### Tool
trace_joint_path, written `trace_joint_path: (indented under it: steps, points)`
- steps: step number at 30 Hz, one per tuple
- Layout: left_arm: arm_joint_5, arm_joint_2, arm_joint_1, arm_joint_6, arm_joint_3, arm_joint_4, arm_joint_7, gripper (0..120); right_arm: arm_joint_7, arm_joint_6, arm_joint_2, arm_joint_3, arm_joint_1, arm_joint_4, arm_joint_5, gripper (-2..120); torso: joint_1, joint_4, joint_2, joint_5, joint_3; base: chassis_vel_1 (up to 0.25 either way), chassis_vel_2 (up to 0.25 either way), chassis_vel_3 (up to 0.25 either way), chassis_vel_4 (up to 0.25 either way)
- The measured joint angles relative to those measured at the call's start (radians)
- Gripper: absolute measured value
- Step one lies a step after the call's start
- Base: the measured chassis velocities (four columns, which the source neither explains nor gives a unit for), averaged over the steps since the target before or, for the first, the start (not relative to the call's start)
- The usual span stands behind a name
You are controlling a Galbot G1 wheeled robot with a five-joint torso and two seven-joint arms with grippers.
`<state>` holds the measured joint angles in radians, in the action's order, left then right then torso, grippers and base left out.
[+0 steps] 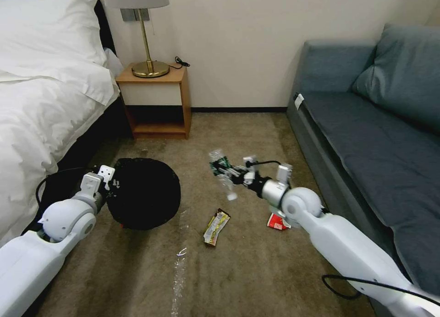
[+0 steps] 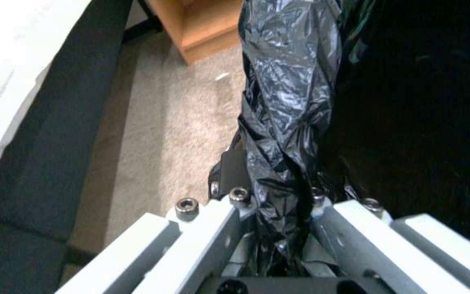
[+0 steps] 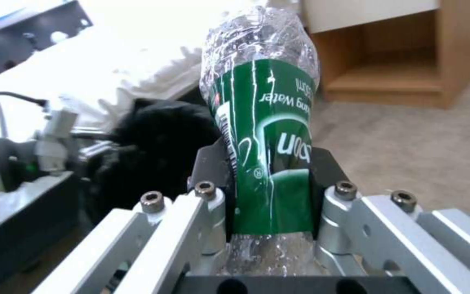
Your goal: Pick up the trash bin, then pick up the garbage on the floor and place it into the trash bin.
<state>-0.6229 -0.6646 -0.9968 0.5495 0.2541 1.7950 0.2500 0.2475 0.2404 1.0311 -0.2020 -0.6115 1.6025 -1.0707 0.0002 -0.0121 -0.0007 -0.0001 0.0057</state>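
A bed (image 1: 41, 106) with white sheets and a pillow (image 1: 50, 24) fills the upper left. Right of it, against the wall, a wooden nightstand (image 1: 158, 101) carries a brass lamp (image 1: 149, 37) and a black cable (image 1: 180, 62). A blue-grey sofa (image 1: 376, 138) runs down the right side. Beige carpet (image 1: 247, 266) covers the floor.

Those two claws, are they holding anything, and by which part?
Yes. The right gripper clamps the plastic bottle across its green label. The left gripper pinches the trash bin by its bunched black liner.
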Motion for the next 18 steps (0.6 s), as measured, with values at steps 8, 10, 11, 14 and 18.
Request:
trace_joint_path:
  steps: [8,10,11,14,18]
  points:
    - [-0.045,-0.035,0.119,-0.030,-0.101,-0.058,0.005,1,0.004,-0.023,0.195,-0.119,0.147,-0.132,-0.028,19,0.000,0.0001,0.000,0.0000,0.000,0.000,0.000,0.000,0.000]
    - [-0.046,-0.046,0.138,-0.030,-0.122,-0.067,0.008,1,0.007,-0.029,0.238,-0.135,0.170,-0.166,-0.027,19,0.000,0.0002,0.000,-0.0002,0.000,0.000,0.000,0.000,0.000]
    - [-0.046,-0.052,0.145,-0.030,-0.130,-0.071,0.010,1,0.009,-0.032,0.261,-0.141,0.182,-0.185,-0.025,19,0.000,0.0002,0.000,-0.0002,0.000,0.000,0.000,0.000,0.000]
    - [-0.046,-0.063,0.157,-0.030,-0.142,-0.080,0.013,1,0.012,-0.040,0.296,-0.150,0.197,-0.220,-0.018,19,0.000,0.0002,0.000,-0.0002,0.000,0.000,0.000,0.000,0.000]
    - [-0.045,-0.074,0.162,-0.030,-0.144,-0.095,0.026,1,0.018,-0.071,0.353,-0.165,0.202,-0.301,0.012,19,0.000,-0.0001,0.000,-0.0002,0.000,0.000,0.000,0.000,0.000]
